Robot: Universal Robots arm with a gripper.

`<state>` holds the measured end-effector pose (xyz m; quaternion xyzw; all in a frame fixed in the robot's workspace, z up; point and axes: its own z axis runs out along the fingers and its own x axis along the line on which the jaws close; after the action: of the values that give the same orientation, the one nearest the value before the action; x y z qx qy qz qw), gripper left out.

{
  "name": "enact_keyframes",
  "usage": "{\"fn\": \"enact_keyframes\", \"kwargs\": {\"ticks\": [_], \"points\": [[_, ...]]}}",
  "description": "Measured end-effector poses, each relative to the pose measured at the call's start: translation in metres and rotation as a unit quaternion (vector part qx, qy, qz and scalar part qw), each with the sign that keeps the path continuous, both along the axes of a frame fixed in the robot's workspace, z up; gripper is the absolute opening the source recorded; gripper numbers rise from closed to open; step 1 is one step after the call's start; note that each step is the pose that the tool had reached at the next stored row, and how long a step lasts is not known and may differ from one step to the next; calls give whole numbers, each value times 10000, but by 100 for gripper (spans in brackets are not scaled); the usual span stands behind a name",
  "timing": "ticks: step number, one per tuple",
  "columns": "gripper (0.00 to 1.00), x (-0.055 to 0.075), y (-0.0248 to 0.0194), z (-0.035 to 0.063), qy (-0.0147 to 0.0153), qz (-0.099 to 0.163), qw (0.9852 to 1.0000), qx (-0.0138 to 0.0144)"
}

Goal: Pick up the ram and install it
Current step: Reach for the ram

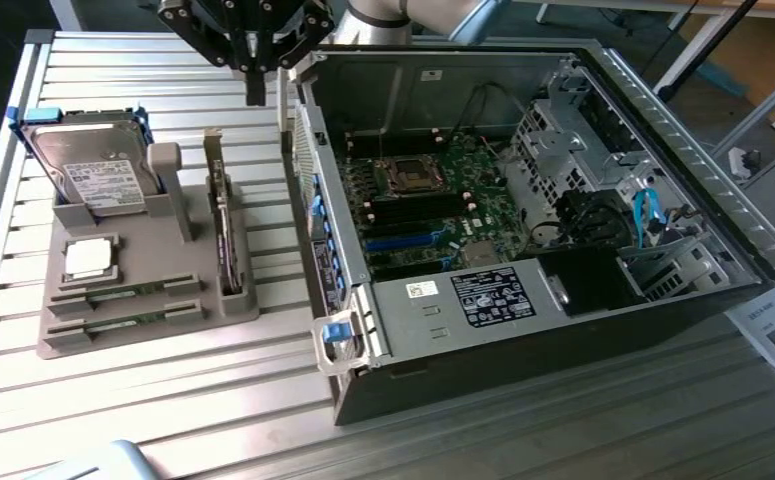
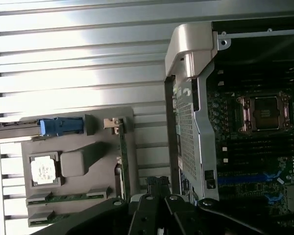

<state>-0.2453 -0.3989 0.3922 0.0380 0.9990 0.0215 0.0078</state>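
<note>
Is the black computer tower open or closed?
Open: the black metal computer tower lies on its side with no side panel covering it, leaving its green motherboard exposed.

Saw a table of ribbed, pale, satin-bright metal slats, and on it, at nine o'clock in the exterior view, a matt grey plastic holder, smooth-sided. Found in that holder a hard drive of dull silver metal under a white paper-like label, a processor with a pale silvery metal lid, and a ram stick of matt green board. Noted at three o'clock a computer case of dark painted sheet metal, bare perforated grey steel within, glossy blue plastic latches toward seven o'clock of it.
</note>
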Motion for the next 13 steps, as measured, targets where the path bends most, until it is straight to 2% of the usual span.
{"fn": "enact_keyframes", "kwargs": {"ticks": [13], "points": [[10, -523, 0, -8, 44, 1, 10000, 0]]}}
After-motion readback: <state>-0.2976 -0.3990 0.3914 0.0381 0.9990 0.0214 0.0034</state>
